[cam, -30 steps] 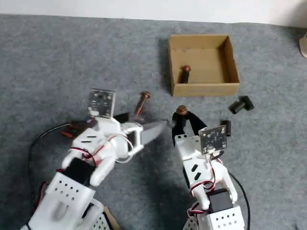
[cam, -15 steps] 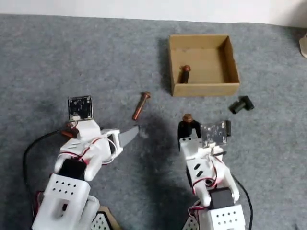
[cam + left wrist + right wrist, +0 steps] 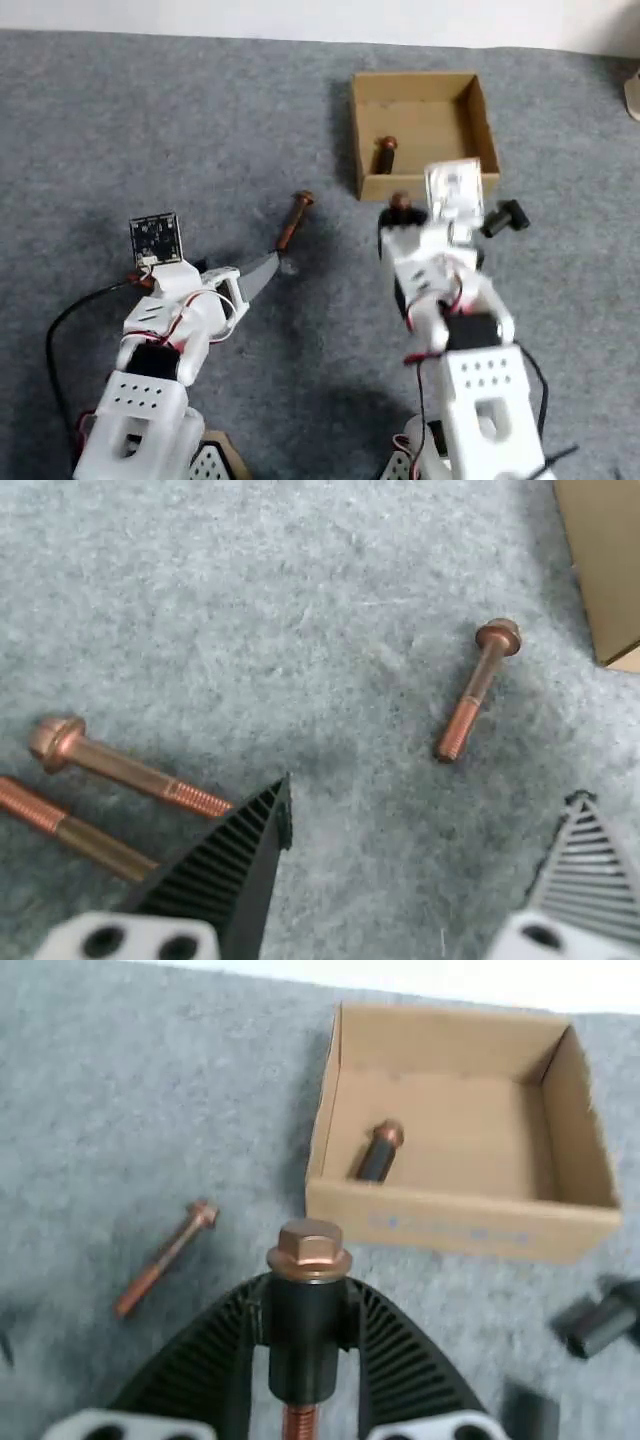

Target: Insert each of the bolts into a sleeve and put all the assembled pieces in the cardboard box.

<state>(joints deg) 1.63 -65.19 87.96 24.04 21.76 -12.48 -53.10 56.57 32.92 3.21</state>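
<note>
Over grey carpet (image 3: 150,120), clamps the sleeved bolt (image 3: 305,1260), head pointing far, in the right gripper (image 3: 305,1295) just near of the cardboard box (image 3: 460,1225), with the left gripper (image 3: 432,790) wide by the loose bolt (image 3: 478,690).

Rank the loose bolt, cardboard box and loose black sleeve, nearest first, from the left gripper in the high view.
1. loose bolt, just ahead of the left gripper.
2. cardboard box, farther back, rightward.
3. loose black sleeve, right of the box's front wall.
</note>
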